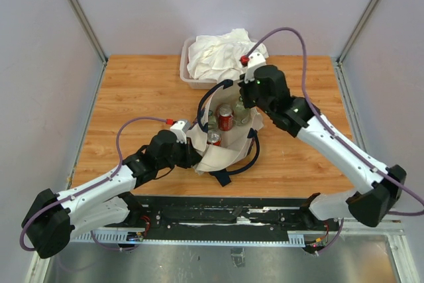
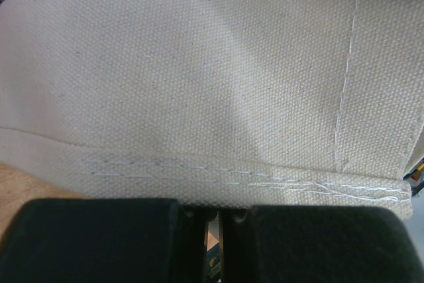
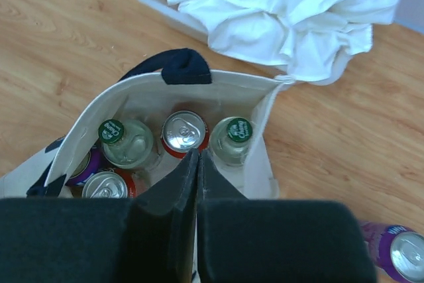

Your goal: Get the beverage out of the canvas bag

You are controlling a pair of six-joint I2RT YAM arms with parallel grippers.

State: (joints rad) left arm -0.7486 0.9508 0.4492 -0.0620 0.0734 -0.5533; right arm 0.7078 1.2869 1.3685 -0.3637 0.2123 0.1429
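The right gripper (image 3: 199,156), jaws closed and empty, moves high above the canvas bag (image 3: 152,97), whose hem the left gripper (image 2: 216,209) pinches.

Left tool (image 2: 212,211) closed, right tool (image 3: 199,164) closed

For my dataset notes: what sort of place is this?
Probably a robot test cell in a lab: a wooden table enclosed by plain grey panels on metal posts, with the left arm and right arm bolted at its near edge.
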